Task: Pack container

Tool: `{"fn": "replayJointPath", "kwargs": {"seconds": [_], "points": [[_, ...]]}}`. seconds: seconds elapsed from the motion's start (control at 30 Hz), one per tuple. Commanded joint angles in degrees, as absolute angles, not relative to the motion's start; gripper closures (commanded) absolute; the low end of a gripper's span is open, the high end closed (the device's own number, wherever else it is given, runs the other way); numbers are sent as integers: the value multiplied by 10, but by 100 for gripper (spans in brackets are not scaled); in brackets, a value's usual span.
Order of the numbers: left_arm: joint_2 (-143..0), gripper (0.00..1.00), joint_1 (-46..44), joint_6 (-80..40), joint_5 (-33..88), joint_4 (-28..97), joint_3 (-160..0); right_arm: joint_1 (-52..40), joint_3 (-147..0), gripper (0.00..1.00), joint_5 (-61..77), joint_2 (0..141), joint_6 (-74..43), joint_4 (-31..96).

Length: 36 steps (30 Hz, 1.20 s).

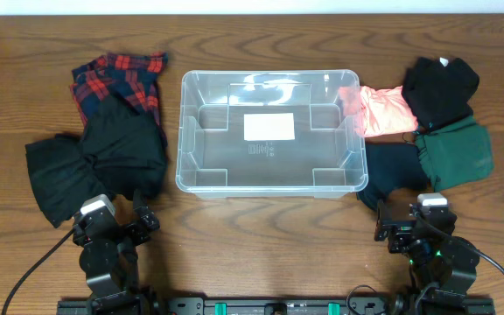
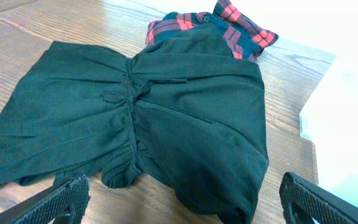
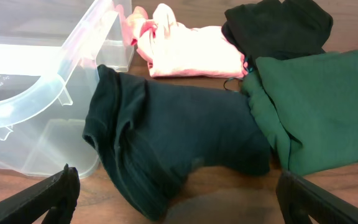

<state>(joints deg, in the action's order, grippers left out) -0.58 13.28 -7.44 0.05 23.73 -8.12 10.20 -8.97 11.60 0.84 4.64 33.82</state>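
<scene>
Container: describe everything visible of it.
The container is a clear plastic rectangular bin with rounded corners and a rolled rim, upright on the wooden table, with no clothes inside. A white label sits on its floor. A pink garment lies outside against its right side, and a dark garment lies against its near right corner.

— Evenly, softly lit from above, hardly any shadow?
— Yes. Faint glints on the container (image 1: 261,80) wall; blown out to white at the left wrist view's right side; folds lost in the black cloth (image 1: 125,140) overhead.
</scene>
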Motion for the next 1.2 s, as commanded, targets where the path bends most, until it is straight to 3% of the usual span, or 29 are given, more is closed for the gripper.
{"fn": "replayJointPath", "kwargs": {"seconds": [0.0,1.17], "points": [[-2,2,133,-65,4,237,-69,101,-89,1,123,4,48,339],[-2,2,133,-67,22,234,-69,101,-89,1,123,4,48,339]]}}
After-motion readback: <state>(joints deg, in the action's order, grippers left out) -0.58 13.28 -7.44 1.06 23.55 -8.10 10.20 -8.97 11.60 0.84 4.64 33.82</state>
